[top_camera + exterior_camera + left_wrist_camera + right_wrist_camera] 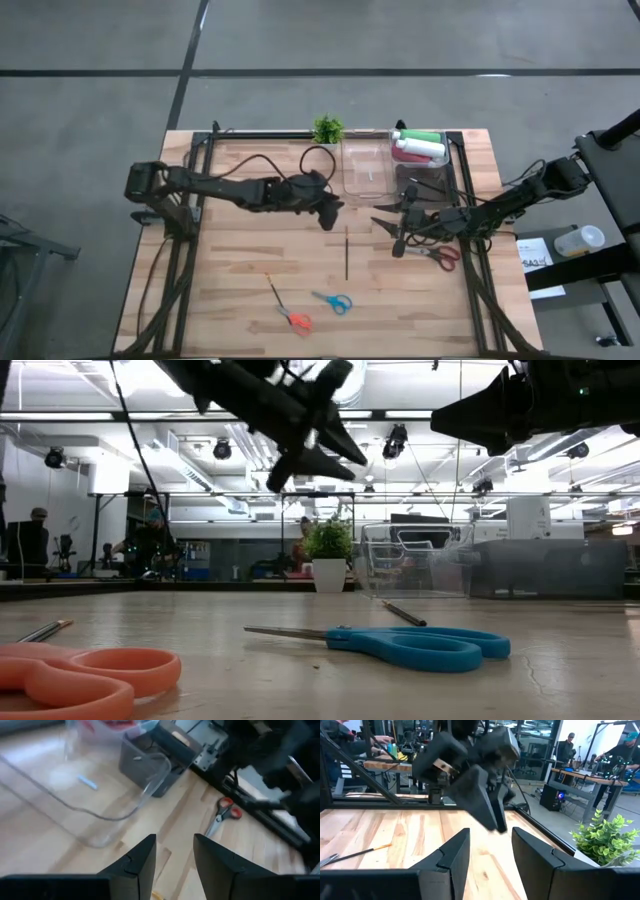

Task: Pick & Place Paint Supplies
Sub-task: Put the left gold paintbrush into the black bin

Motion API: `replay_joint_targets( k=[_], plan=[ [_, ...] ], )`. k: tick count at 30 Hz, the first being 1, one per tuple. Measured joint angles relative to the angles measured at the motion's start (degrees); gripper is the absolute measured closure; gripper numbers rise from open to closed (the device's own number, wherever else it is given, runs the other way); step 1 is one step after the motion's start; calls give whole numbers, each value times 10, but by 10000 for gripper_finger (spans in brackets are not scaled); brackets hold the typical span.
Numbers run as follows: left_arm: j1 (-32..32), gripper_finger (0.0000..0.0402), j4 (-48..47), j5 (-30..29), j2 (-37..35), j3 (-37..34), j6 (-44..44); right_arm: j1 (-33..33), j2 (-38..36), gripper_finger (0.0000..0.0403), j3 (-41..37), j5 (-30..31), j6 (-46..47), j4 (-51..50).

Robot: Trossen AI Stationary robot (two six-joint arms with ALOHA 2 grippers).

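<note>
both arms hang above the middle of the wooden table [230,250], empty. the left gripper [328,213] hovers just at 7 o'clock of the clear bin [367,168], its fingers [142,857] a narrow gap apart with nothing between them. the right gripper [390,231] sits at 5 o'clock of it, fingers [452,855] likewise slightly parted and bare. green, red and white squeeze bottles [418,146] lie in the far bin at 1 o'clock. a thin dark brush [347,252] lies between the grippers, toward 6 o'clock; another brush [272,288] lies by the orange scissors [295,319]. blue scissors [333,301] and red scissors [441,255] lie nearby.
</note>
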Motion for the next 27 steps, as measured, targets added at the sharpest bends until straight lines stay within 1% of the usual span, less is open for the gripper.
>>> replay_joint_targets(
  k=[2, 6, 10, 14, 17, 20, 22, 23, 27],
  plan=[
    [4, 263, -22, 0, -19, 0, 31, 0, 0, 261, 0, 0, 0, 0],
    [20, 263, -79, -1, -54, 0, 42, 0, 0, 261, 0, 0, 0, 0],
    [37, 263, -68, -9, -91, -43, 71, 0, 0, 261, 0, 0, 0, 0],
    [57, 263, 8, -18, -132, -122, 89, 0, 0, 261, 0, 0, 0, 0],
    [82, 263, 99, -18, -171, -195, 108, 0, 0, 261, 0, 0, 0, 0],
    [97, 263, 207, 20, -202, -275, 156, 0, 0, 261, 0, 0, 0, 0],
    [101, 263, 269, 47, -221, -317, 165, 0, 0, 261, 0, 0, 0, 0],
    [101, 263, 289, 55, -231, -335, 166, 0, 0, 261, 0, 0, 0, 0],
    [99, 263, 293, 79, -273, -396, 198, 0, 0, 261, 0, 0, 0, 0]
  ],
)
